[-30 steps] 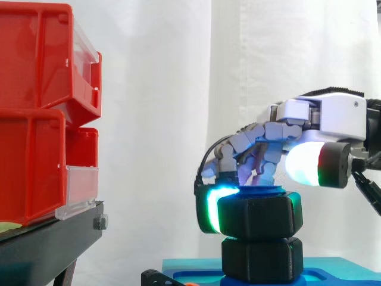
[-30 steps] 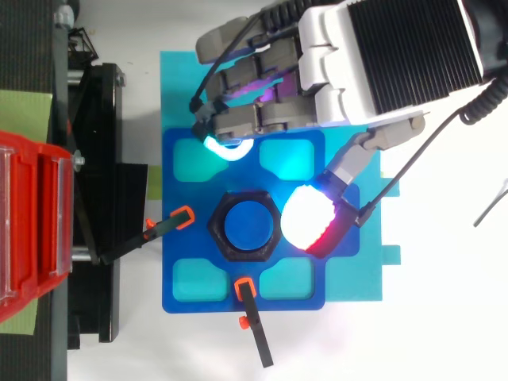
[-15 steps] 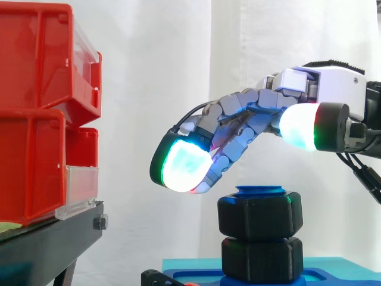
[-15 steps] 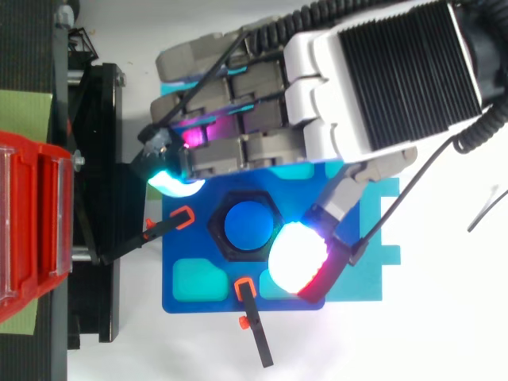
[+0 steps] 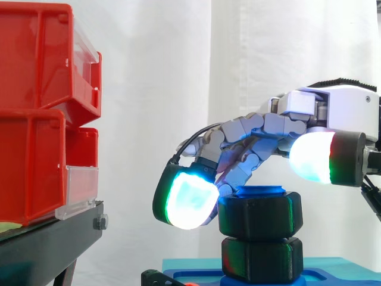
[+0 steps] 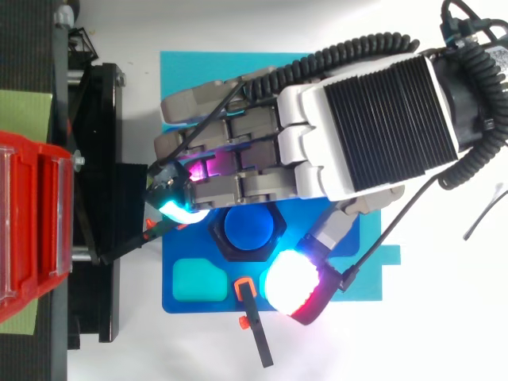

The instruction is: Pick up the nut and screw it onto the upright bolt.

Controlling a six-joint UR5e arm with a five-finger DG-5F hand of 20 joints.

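A black hex nut [image 5: 259, 215] sits on the upright blue bolt [image 6: 252, 228], right above a second black hex block [image 5: 262, 259]. The bolt's blue top shows just over the nut. The bolt stands on a blue fixture plate [image 6: 214, 300]. My hand [image 6: 373, 119] hovers low over the nut, and it is open with loosely bent fingers. One glowing cyan fingertip [image 5: 186, 201] hangs by the nut's left side. The white-and-red thumb pad [image 6: 292, 282] lies at the nut's near side, a little higher than the nut in the side view. I see no firm hold on the nut.
Stacked red bins [image 5: 36, 107] stand on a black stand [image 5: 47, 244] to the left. Two black toggle clamps with orange tips [image 6: 248, 292] press on the plate's left and front edges. A cyan base [image 6: 182, 71] lies under the plate.
The hand let go of the nut, rose and stretched its fingers out to the left, then came down again with the fingers and thumb either side of the nut.
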